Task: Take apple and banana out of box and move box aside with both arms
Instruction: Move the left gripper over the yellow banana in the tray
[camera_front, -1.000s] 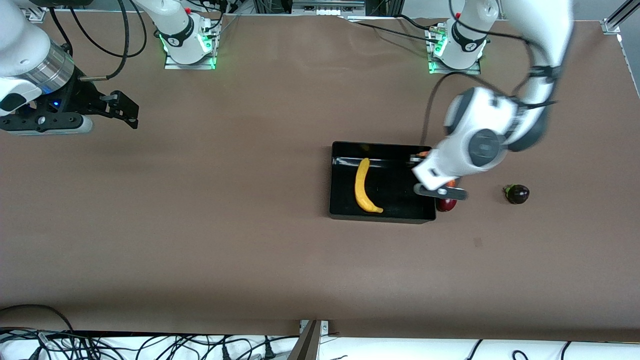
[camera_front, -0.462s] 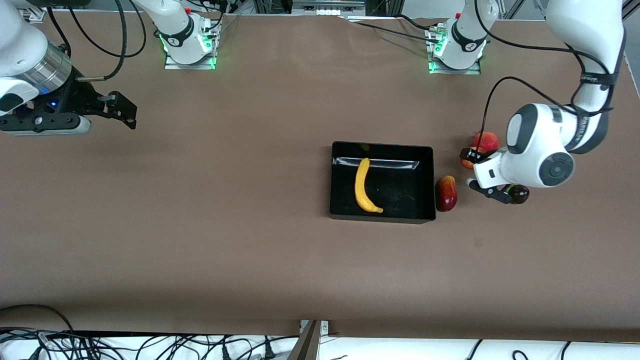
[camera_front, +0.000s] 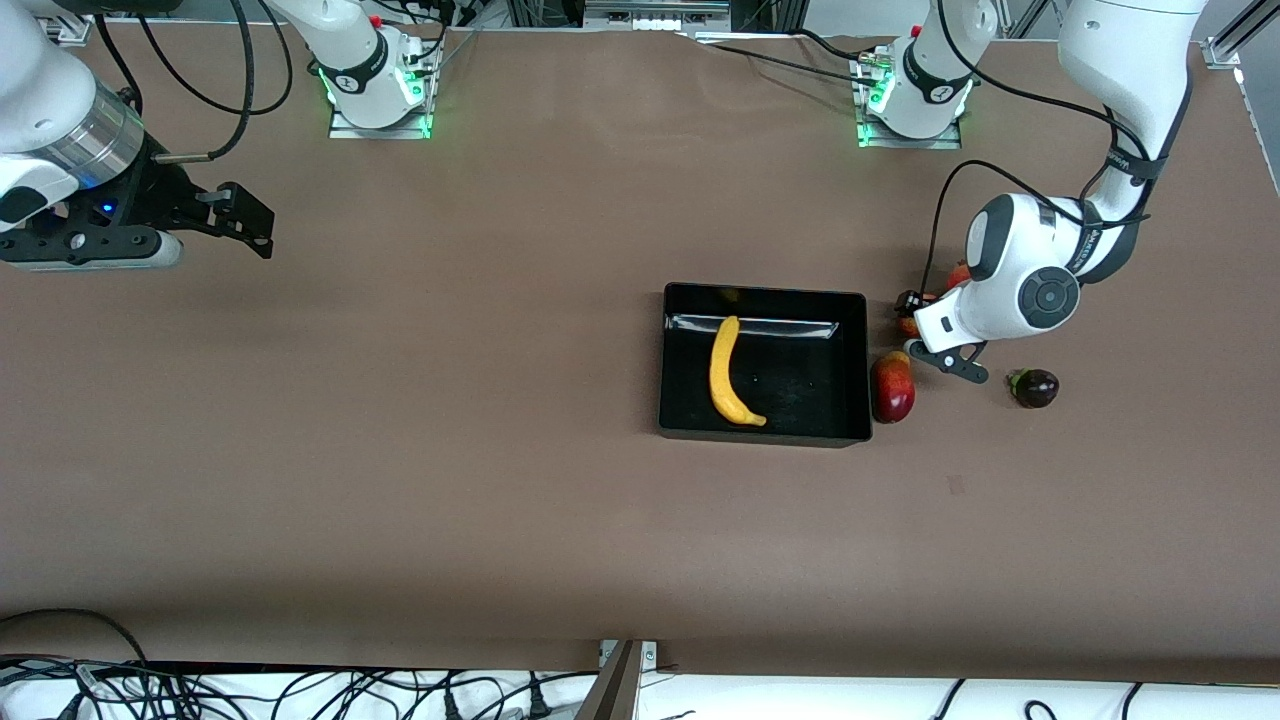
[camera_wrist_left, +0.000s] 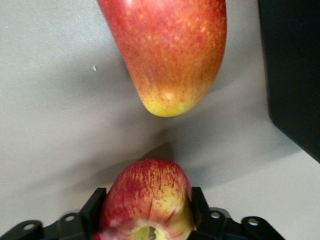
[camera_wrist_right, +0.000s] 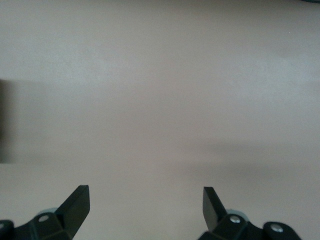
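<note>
1. I see my left gripper (camera_wrist_left: 147, 220) opening around the apple (camera_wrist_left: 148, 202), one finger (camera_wrist_left: 95, 210) on each side; it hangs over the table (camera_front: 400, 450) near the left arm's end, just beside the box (camera_front: 764, 435).
2. The box sits on the table with the banana (camera_front: 727, 372) lying inside it, toward the wall nearer the right arm's end.
3. A red and yellow mango (camera_front: 893, 387) lies on the table against the box's outer wall; a small dark eggplant (camera_front: 1034, 387) lies apart from it, toward the left arm's end.
4. My right gripper (camera_wrist_right: 145, 207) waits with its fingers spread wide and nothing between them, over bare table at the right arm's end.
</note>
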